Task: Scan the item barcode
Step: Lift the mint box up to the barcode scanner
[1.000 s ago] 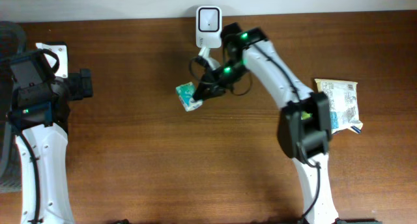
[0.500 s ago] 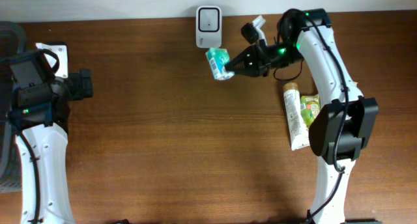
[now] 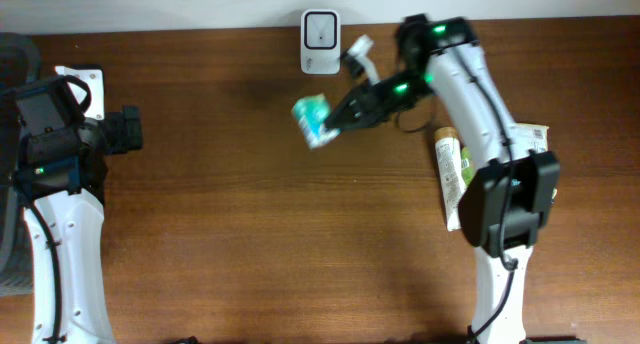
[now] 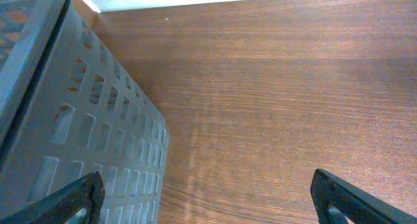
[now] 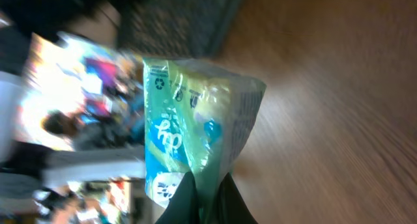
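Above the wooden tabletop [image 3: 250,244], near the white scanner [image 3: 321,29] at its back edge, the right arm's jaws pinch a green packet [image 3: 313,121] by one end, holding it aloft; at far left, the left arm's jaws stand wide apart, empty, beside a grey basket [image 4: 65,133].

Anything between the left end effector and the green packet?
No. Overhead view shows only bare table between left end effector and green packet.
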`<state>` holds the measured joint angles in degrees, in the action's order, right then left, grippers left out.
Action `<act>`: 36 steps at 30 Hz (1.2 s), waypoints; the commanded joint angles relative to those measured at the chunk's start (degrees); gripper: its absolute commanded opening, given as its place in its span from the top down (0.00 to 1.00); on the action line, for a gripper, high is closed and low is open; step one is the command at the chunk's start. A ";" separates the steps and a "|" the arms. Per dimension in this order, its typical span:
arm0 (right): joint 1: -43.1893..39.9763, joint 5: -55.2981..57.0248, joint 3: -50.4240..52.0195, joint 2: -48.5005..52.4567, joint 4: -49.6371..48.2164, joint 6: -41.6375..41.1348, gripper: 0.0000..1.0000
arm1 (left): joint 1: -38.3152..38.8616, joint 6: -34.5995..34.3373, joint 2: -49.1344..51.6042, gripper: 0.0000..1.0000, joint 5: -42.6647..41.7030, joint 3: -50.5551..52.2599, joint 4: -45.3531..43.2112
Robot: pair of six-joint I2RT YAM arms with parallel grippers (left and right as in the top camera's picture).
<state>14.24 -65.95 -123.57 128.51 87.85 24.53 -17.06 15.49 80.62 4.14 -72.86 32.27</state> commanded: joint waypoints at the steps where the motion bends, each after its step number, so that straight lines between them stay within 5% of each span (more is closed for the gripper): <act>1: 7.37 31.67 -0.20 -1.40 -6.95 -15.23 0.96 | -0.11 0.66 -0.72 0.01 0.20 -0.48 -0.09; 5: 13.49 66.34 -0.55 -1.40 -16.31 -25.53 0.96 | -0.11 0.66 -0.72 0.01 0.20 -0.48 -0.09; 10: 16.44 92.43 -0.50 -1.40 -32.89 -22.64 0.96 | -0.11 0.66 -0.72 0.01 0.20 -0.48 -0.09; 23: 15.56 92.91 -0.35 5.99 -80.83 24.17 0.96 | -0.11 0.66 -0.72 0.01 0.20 -0.48 -0.09; 29: 12.70 89.59 -0.35 12.63 -84.24 32.26 0.96 | -0.11 0.66 -0.72 0.01 0.20 -0.48 -0.09; 36: 12.37 89.53 -0.35 15.15 -83.73 32.26 0.96 | -0.11 0.66 -0.72 0.01 0.20 -0.48 -0.09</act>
<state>26.22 24.10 -123.55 143.46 4.25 56.21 -17.06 15.49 80.62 4.12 -72.86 32.29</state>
